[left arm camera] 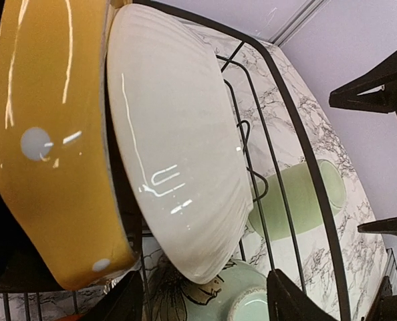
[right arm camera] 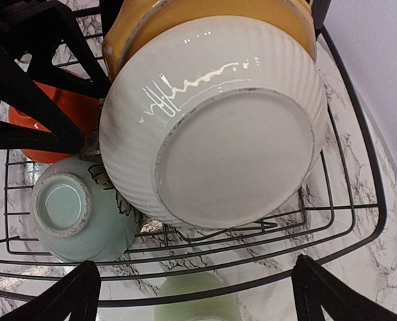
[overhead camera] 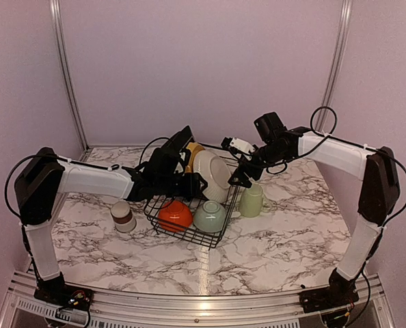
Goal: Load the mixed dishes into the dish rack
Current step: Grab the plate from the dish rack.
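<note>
In the dish rack [overhead camera: 179,234], at the middle of the marble table [overhead camera: 285,239]: four dishes. At the back, on edge, one white bowl [overhead camera: 213,174], ribbed, foot turned toward the right arm. Leans against one yellow plate [left arm camera: 45,134] with white dots, also on edge, touching it. At the front, mouth down and side by side: one orange bowl [overhead camera: 175,215] on the left, one pale green bowl [overhead camera: 210,216] with a dark flower drawing on the right.

Outside the rack, on the marble: two pieces. Just beside the right wall, one pale green mug [overhead camera: 251,200]. Near the left front corner, clear of the wire, one small grey-brown cup [overhead camera: 123,216] with a pale upper half.

Over the rack: two grippers. From the left, the left gripper [overhead camera: 195,183], jaws apart, clamped on nothing, tips close by the white bowl's rim and above the orange bowl. From the right, the right gripper [overhead camera: 242,180], jaws spread wide and empty; hangs over the right wall, facing the bowl's foot.
</note>
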Motion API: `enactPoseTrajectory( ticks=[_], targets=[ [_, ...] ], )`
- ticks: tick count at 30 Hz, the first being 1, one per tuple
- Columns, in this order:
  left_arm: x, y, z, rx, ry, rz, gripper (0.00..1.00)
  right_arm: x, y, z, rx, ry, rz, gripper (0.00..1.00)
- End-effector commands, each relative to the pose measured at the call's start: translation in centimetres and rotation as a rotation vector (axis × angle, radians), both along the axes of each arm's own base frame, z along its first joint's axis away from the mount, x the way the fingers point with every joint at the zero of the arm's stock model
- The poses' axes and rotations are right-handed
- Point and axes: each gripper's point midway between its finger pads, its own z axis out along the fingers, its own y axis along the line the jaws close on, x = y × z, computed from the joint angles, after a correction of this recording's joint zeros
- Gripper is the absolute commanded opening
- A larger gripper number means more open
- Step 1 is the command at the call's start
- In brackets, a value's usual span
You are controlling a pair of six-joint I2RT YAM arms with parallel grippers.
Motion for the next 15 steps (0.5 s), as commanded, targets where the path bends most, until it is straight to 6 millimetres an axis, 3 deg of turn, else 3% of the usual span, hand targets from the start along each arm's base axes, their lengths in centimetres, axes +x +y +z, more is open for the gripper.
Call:
enactPoseTrajectory(
  ticks=[1, 8, 11, 15],
  targets=[
    [1.0, -1.2, 1.0, -0.039, -0.014, -0.001, 0.65, 0.6, 0.1, 0.6, 0.011, -0.018, -0.018, 0.98],
    [2.2, -2.3, 0.8, -0.083, -0.014, -0.022, 0.63, 0.5, 0.0, 0.4, 0.008, -0.018, -0.019, 0.98],
    [2.3, -3.0, 1.8, -0.129, -0.039, -0.049, 0.6, 0.5, 0.0, 0.3, 0.006, -0.017, -0.018, 0.98],
    [2.5, -4.1, 3.8, -0.192, -0.095, -0.101, 0.48, 0.5, -0.1, 0.4, 0.006, -0.02, -0.021, 0.98]
  ],
)
